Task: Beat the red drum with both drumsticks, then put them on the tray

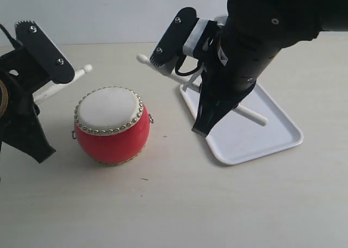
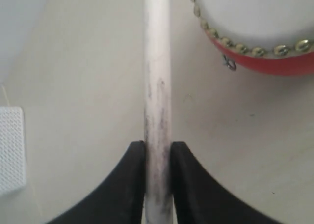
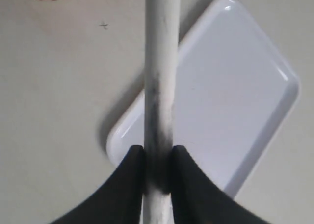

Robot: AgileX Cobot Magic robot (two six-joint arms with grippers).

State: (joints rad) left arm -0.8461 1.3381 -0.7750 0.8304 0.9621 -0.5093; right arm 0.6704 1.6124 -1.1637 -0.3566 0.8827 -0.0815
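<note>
Exterior: high, facing down across desk (image 1: 174,204), mid-range. Left wrist: close, shares red drum (image 2: 255,17). Right wrist: close, shares tray (image 3: 235,86).

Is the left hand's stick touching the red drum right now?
Apart. Exterior view: the slim off-white wooden drumstick ends clear of the glossy red barrel drum, with bare table between them.

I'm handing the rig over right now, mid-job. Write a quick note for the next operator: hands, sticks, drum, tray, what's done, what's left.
Left hand: shut on the left stick, which is beside the drum and not touching it.
Right hand: shut on the right stick, over the tray.
The drum stands upright, left of the tray and apart from it.
Done: both sticks are in hand. Whether the drum was beaten cannot be told.
Left: beat the drum if needed, then release both sticks on the tray.
</note>
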